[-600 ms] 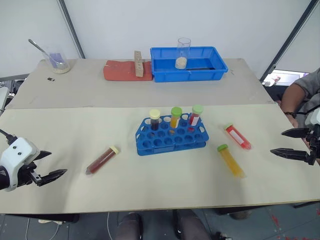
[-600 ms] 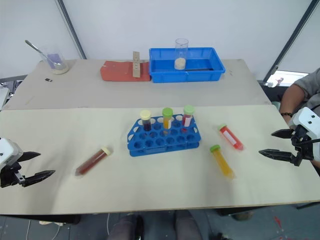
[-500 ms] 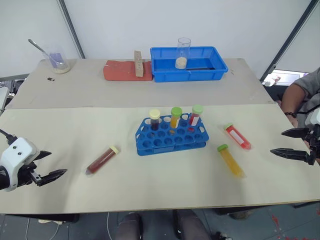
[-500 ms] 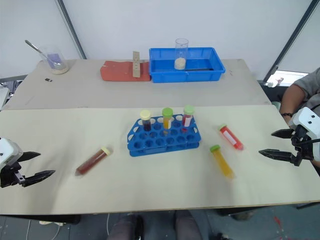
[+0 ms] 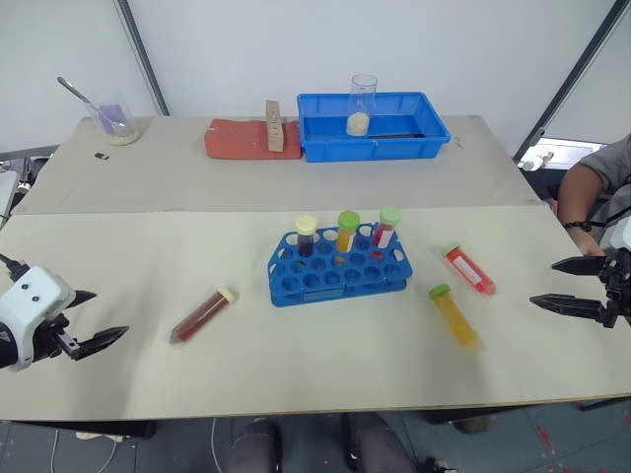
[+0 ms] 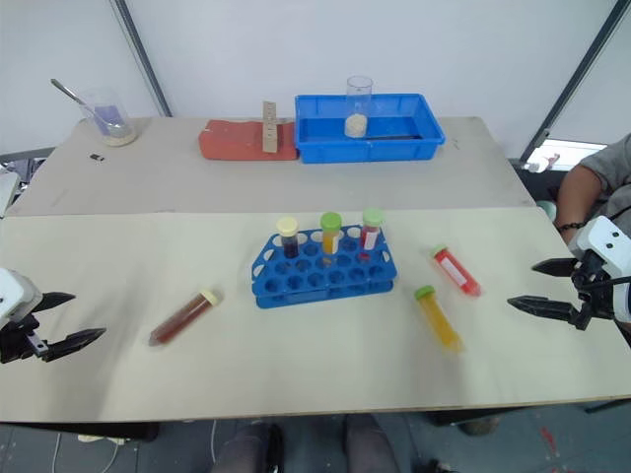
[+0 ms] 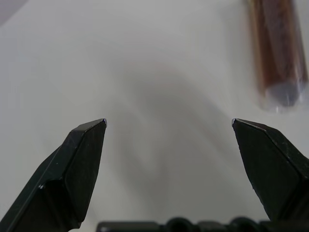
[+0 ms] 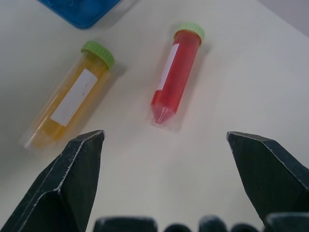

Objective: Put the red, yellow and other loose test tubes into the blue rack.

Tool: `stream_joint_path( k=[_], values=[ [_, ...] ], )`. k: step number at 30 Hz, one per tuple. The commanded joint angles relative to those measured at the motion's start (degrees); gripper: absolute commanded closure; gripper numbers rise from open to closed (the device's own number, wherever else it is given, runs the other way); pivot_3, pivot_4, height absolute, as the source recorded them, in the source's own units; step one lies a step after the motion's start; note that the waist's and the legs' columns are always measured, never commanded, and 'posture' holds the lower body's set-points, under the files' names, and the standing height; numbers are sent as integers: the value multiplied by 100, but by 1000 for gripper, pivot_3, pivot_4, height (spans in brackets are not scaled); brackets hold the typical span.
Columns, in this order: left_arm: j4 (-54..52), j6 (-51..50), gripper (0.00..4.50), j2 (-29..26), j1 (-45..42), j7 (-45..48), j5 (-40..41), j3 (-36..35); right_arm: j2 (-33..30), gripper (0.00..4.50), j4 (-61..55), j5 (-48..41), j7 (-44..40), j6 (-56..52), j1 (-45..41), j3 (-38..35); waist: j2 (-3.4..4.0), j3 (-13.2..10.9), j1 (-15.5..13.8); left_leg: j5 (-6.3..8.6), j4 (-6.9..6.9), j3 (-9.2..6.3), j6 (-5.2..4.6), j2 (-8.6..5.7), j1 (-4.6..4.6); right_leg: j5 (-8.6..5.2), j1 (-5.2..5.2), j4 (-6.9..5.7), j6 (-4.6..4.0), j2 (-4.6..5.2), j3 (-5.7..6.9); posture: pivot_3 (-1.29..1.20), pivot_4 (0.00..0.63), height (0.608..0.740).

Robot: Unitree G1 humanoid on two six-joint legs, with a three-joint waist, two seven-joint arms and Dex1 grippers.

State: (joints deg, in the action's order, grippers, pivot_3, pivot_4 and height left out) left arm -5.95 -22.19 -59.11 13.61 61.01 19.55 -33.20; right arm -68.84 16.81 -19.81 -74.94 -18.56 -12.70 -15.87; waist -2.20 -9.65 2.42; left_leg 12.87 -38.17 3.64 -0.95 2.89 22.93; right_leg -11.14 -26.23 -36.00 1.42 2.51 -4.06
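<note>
Test tubes are still loose on the bench: a red tube and a yellow tube at 3 o'clock of the blue rack, a brown tube at 9 o'clock. Nothing has been picked up. The left hand and right hand are kept spread wide and empty.

Three tubes racked, three loose on the tabletop.
Blue rack sits mid-tabletop, three capped tubes upright along its far row; red tube and yellow tube lie toward the right edge, brown tube toward the left.
</note>
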Motion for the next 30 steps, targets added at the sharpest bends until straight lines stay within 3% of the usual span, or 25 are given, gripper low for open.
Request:
stream_joint_path(
  k=[1,8,14,21,26,30],
  values=[
    [-159,15,40,-40,-83,131,146,-85,-26,0,131,-27,-68,214,-156,-141,0,0,6,0,0,0,0,1,-1,0,1,0,0,-1,0,0,150,740],
    [-1496,-636,40,-94,-242,294,755,222,-3,0,-4,-129,-189,151,-334,-74,0,0,0,0,-1,2,0,-1,1,1,2,0,2,0,-3,0,150,740],
    [-2652,-1223,40,-66,-952,41,1327,1052,134,0,-823,-323,-145,-364,-613,243,0,0,0,-1,-2,-3,-1,-1,-8,2,8,-12,3,-5,-3,0,150,740],
    [-3163,-1309,40,112,-1940,-39,1627,2072,398,0,-1263,670,579,-1438,-1882,1738,3,1,20,-1,-5,-7,-1,-4,-8,6,7,-16,9,-13,-10,0,150,740],
    [-3222,-1037,40,194,-2287,135,1588,2532,1024,0,-229,1443,774,-2315,-3239,2874,2,0,13,-2,-10,-9,-1,-6,-2,6,7,-10,5,-12,-10,0,150,740],
    [-3247,-850,40,266,-2393,183,1501,2780,1503,0,1178,2249,1012,-1896,-4003,3540,2,0,5,-2,-15,-11,-2,-10,11,9,5,-4,6,-11,-10,0,150,740]
  ],
)
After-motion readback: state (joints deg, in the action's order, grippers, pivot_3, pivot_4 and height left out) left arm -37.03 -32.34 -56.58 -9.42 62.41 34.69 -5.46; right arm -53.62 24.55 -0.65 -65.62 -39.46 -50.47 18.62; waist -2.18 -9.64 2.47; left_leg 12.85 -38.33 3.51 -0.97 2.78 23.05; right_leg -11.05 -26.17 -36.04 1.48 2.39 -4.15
